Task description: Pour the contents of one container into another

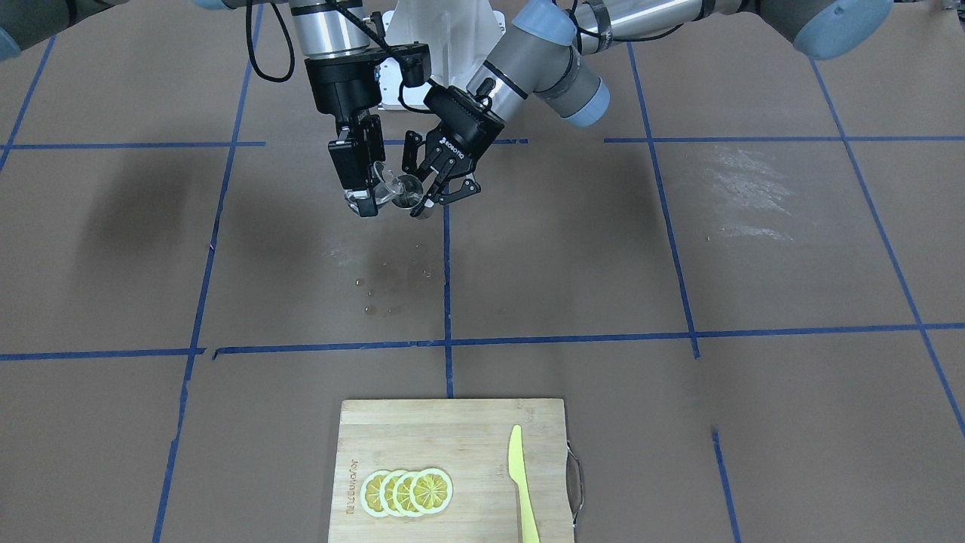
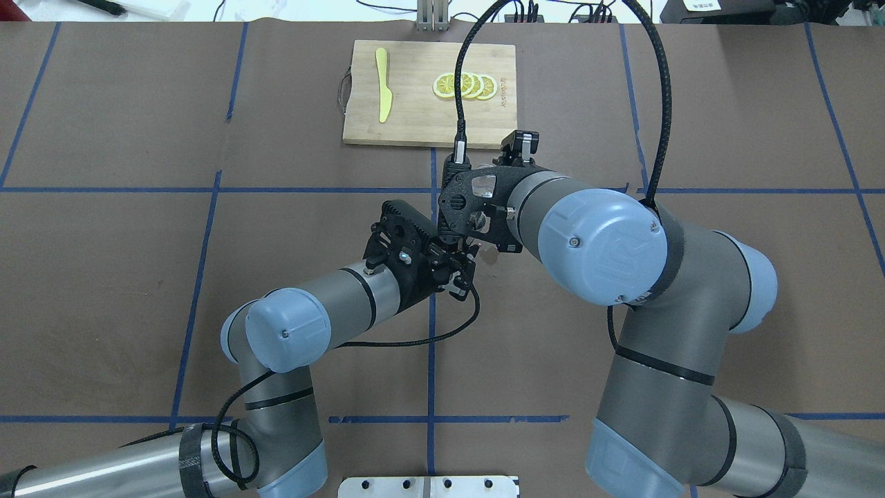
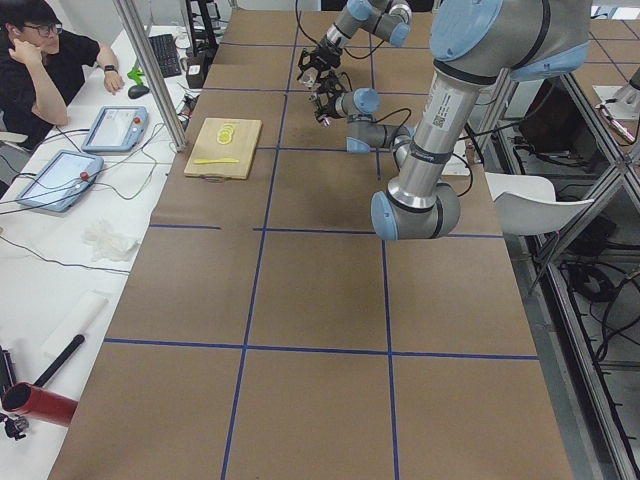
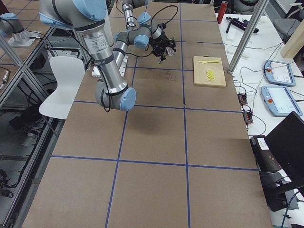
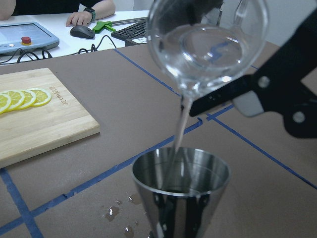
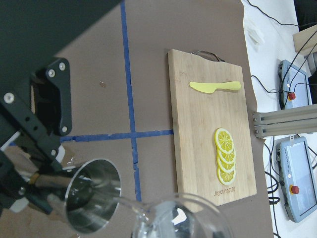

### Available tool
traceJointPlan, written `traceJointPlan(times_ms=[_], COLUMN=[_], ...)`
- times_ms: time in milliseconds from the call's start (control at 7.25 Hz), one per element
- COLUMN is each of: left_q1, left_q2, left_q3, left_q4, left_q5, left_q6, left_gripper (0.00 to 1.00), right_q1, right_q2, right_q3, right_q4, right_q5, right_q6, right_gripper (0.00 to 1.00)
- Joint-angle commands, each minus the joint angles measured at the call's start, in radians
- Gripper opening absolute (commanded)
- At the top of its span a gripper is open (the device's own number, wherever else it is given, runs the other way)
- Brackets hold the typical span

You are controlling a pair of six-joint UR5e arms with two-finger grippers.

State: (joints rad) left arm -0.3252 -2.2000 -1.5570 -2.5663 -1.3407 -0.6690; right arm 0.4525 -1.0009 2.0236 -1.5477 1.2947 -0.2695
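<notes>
We note at upper centre, right gripper (image 1: 369, 197) pinching tilted glass cup (image 5: 208, 47), water (image 5: 181, 126) streaming into jigger (image 5: 181, 191) clamped by left gripper (image 1: 437, 194)

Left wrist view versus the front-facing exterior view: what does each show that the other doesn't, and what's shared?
Only the left wrist view shows the stream running from the tilted glass cup into the jigger, and a person's hand in the background. Only the front-facing view shows the left gripper holding the jigger, and the yellow knife. Both show cup, jigger, the right gripper holding the cup, spilled drops, lemon slices, cutting board.
</notes>
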Motion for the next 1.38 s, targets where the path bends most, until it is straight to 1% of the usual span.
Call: traceJointPlan(times_ms=[0, 276, 552, 966, 1241], left_q1=[0.0, 0.0, -0.002, -0.002, -0.002], left_q2=[0.0, 0.002, 0.002, 0.002, 0.002], left_q3=[0.0, 0.002, 0.002, 0.002, 0.002], left_q4=[0.0, 0.0, 0.0, 0.0, -0.002], left_q5=[0.0, 0.0, 0.0, 0.0, 0.002], left_q6=[0.0, 0.002, 0.002, 0.0, -0.001], left_gripper=[0.0, 0.0, 0.0, 0.0, 0.0], right_q1=[0.001, 0.002, 0.002, -0.003, -0.012], right_q2=[0.001, 0.004, 0.007, 0.007, 0.002], right_q3=[-0.002, -0.002, 0.0, 0.0, 0.0], right_q4=[0.0, 0.0, 0.0, 0.0, 0.015], right_q5=[-0.008, -0.024, -0.025, -0.026, -0.025], right_q6=[-0.02, -0.062, -0.063, -0.06, -0.021], right_gripper=[0.0, 0.0, 0.0, 0.0, 0.0])
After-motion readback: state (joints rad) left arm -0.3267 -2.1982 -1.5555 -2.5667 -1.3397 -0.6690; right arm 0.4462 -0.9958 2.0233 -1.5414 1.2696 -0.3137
